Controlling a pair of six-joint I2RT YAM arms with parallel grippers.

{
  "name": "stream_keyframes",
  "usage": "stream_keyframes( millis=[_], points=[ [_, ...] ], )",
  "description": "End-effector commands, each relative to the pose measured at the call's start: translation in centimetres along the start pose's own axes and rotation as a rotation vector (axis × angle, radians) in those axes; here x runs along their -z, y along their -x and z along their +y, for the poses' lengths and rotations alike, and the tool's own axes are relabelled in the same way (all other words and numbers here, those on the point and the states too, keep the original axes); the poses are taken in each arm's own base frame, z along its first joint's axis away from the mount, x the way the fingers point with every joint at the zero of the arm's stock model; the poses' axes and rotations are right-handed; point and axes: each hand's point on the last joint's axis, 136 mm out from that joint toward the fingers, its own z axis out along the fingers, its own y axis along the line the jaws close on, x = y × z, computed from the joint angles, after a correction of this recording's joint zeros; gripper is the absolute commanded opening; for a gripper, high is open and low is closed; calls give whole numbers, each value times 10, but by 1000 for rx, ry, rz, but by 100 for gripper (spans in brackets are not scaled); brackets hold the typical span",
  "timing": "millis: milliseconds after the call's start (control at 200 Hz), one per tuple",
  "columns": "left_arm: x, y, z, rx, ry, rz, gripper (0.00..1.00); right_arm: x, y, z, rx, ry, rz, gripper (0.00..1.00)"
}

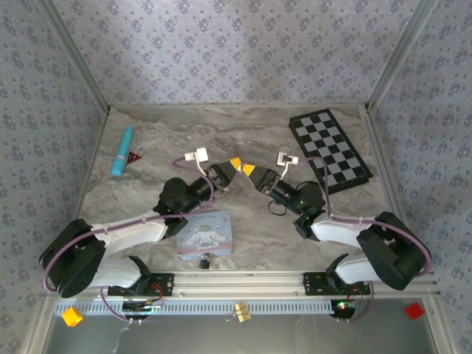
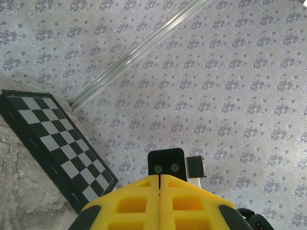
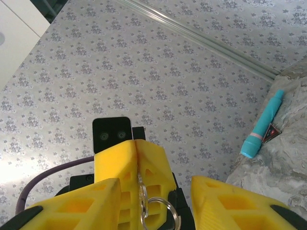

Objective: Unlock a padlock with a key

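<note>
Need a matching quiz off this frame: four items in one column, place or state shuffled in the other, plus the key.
Items:
1. chessboard
2. turquoise tube
3. cartoon tin
4. left end effector

Place or state:
A. near edge of the table
B. fingers shut, raised mid-table
C. far right corner
D. far left, beside the red triangle

Pairs: 1-C, 2-D, 3-A, 4-B
</note>
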Motion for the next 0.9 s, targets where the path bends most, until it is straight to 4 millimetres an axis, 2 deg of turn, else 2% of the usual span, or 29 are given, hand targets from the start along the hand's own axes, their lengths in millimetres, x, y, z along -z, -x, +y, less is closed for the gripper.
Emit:
stream_keyframes(
  millis=[0, 190, 895],
  points=[
    [2, 9, -13, -7, -48, -26, 0, -5, -1, 11, 13, 45, 21, 40],
    [2, 8, -11, -8, -42, -25, 0, -8, -8, 12, 19, 55, 53, 37],
    [2, 5, -6, -3, -28, -17, 0, -13, -10, 17, 13, 75, 78, 19]
  ],
)
